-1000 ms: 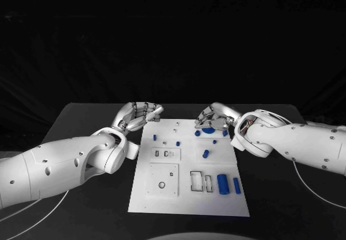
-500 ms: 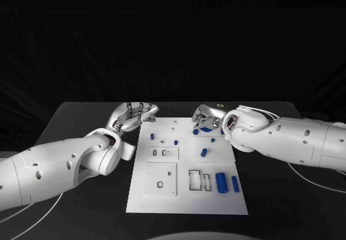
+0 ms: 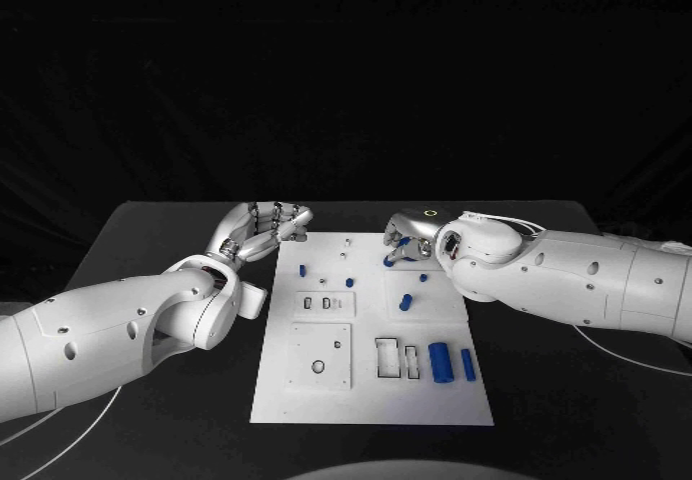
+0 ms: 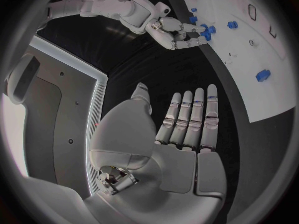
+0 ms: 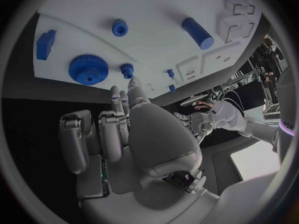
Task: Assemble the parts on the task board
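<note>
Left hand [image 3: 264, 228] open beside task board [image 3: 368, 395], right hand [image 3: 410, 238] curled above gear [image 5: 87, 69]

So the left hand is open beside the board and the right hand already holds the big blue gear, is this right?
Not quite. The left hand is open beside the board, but the right hand holds nothing. The right wrist view shows the gear lying on the board, clear of the fingers.

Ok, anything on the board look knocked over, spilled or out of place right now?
Nothing stands out. The blue parts lie or stand on the task board, none off its edge. Both hands hold nothing: left hand beside the board's far corner, right hand over its far end.
</note>
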Robot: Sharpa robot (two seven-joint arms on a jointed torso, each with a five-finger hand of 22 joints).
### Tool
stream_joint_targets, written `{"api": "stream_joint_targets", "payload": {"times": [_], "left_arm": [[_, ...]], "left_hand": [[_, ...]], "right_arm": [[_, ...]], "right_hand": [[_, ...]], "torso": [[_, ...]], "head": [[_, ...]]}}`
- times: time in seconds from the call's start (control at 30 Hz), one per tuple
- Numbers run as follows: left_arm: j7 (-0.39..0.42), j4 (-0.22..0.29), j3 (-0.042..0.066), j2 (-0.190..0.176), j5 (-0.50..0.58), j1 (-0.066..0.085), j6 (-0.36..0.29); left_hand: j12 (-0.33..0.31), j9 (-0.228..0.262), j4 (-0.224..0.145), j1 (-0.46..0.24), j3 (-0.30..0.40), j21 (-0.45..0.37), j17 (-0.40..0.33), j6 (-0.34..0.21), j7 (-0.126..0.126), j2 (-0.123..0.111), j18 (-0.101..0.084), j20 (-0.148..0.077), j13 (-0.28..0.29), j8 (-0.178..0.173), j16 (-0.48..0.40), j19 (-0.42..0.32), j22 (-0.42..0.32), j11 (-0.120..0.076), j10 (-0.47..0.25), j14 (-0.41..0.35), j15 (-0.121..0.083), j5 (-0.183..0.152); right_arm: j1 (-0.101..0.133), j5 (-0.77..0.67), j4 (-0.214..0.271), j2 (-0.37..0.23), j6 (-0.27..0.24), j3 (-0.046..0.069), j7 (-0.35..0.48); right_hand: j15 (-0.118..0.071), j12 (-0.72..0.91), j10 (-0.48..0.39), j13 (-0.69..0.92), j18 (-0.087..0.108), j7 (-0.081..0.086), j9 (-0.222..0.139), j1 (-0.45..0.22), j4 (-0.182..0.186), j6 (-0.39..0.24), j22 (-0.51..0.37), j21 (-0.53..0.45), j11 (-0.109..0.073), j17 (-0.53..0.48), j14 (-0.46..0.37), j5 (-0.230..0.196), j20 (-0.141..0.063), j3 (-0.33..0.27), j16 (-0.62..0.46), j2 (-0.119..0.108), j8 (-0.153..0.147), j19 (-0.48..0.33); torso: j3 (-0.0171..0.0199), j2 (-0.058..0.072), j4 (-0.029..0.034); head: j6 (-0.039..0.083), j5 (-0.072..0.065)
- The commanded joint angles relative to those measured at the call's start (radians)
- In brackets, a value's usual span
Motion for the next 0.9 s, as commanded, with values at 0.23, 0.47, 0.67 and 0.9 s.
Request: {"api": "stream_joint_targets", "payload": {"times": [0.23, 0.47, 0.67, 0.9], "left_arm": [[0.014, -0.012, 0.001, 0.007, -0.006, 0.002, -0.001], [0.016, -0.016, 0.001, 0.008, -0.006, 0.002, -0.005], [0.015, -0.017, 0.001, 0.008, -0.006, 0.002, -0.007], [0.014, -0.016, 0.0, 0.009, -0.006, 0.002, -0.006]], "left_hand": [[0.0, 0.002, 0.0, 0.002, -0.008, -0.005, 0.002, 0.005, 0.013, 0.008, 0.012, -0.001, 0.0, 0.005, -0.002, 0.006, -0.002, 0.0, 0.009, 0.003, 0.0, 0.008], [-0.001, 0.002, 0.0, 0.003, -0.008, -0.005, 0.003, 0.005, 0.013, 0.009, 0.012, -0.001, 0.0, 0.005, -0.003, 0.006, -0.002, 0.0, 0.009, 0.002, -0.001, 0.01], [-0.001, 0.002, -0.001, 0.003, -0.008, -0.006, 0.003, 0.005, 0.013, 0.009, 0.012, -0.001, 0.0, 0.005, -0.003, 0.006, -0.003, 0.0, 0.01, 0.002, -0.001, 0.01], [-0.001, 0.002, 0.0, 0.003, -0.009, -0.006, 0.003, 0.005, 0.013, 0.01, 0.012, -0.001, 0.0, 0.006, -0.003, 0.006, -0.003, 0.0, 0.01, 0.002, -0.001, 0.011]], "right_arm": [[-0.01, -0.042, -0.001, 0.004, 0.06, 0.0, -0.034], [-0.012, -0.037, 0.0, 0.003, 0.083, 0.001, -0.039], [-0.017, -0.035, -0.011, 0.014, 0.099, 0.0, -0.04], [-0.025, -0.04, -0.02, 0.027, 0.105, 0.0, -0.046]], "right_hand": [[0.007, -0.007, -0.004, 0.002, -0.014, 0.003, 0.001, -0.009, 0.011, -0.007, 0.263, 0.004, -0.001, 0.122, 0.078, -0.007, 0.005, 0.001, 0.002, -0.007, -0.01, 0.105], [0.007, -0.007, 0.005, 0.003, -0.014, 0.003, 0.002, -0.013, 0.015, -0.005, 0.263, 0.004, -0.002, 0.12, 0.077, -0.007, 0.005, 0.002, 0.002, -0.005, -0.014, 0.105], [0.004, -0.008, 0.016, 0.003, -0.014, -0.002, 0.003, -0.007, 0.015, 0.0, 0.263, 0.004, -0.006, 0.12, 0.077, -0.006, 0.004, 0.012, 0.002, 0.005, -0.018, 0.105], [0.004, -0.01, 0.038, 0.002, -0.014, -0.002, 0.004, 0.006, 0.015, 0.009, 0.263, 0.004, -0.006, 0.117, 0.077, -0.004, 0.003, 0.031, 0.001, 0.023, -0.025, 0.105]], "torso": [[-0.0026, -0.003, -0.0004], [-0.0019, -0.005, 0.0015], [-0.0028, -0.006, 0.0003], [-0.0024, -0.008, 0.0042]], "head": [[-0.008, -0.002], [-0.011, -0.002], [-0.014, 0.002], [-0.018, 0.009]]}}
